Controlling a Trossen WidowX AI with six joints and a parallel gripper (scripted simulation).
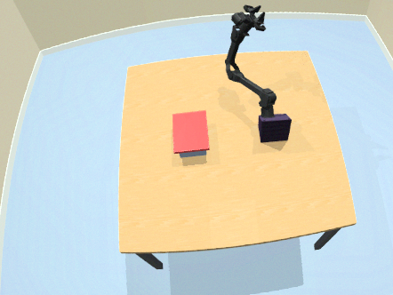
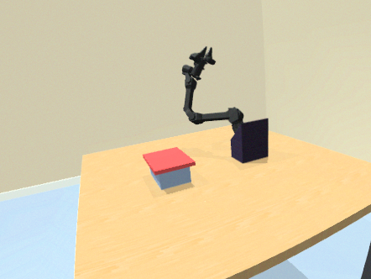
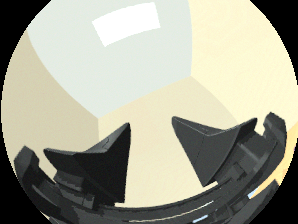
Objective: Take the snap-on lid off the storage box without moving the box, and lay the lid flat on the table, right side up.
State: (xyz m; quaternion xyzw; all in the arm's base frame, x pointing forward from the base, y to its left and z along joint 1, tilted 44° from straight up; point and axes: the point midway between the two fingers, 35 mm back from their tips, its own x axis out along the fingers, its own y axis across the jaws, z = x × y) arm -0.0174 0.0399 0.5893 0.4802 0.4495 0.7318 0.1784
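Note:
The red lid (image 1: 190, 132) (image 2: 169, 160) lies flat on top of the blue-grey storage box (image 1: 193, 154) (image 2: 174, 178), covering its opening and overhanging its sides. The box stands upright on the table. My gripper (image 1: 260, 11) (image 2: 208, 50) (image 3: 150, 123) is partly open with nothing between its fingers. It is raised high, well above and away from the box, with its fingers pointing upward. The wrist view shows only walls and ceiling between and beyond the fingertips. The inside of the box is hidden by the lid.
The wooden table (image 1: 222, 200) (image 2: 210, 235) carries the box and a dark purple block (image 1: 275, 129) (image 2: 255, 143) at the arm's base. In the top view that block stands to the right of the box. Walls rise behind the table.

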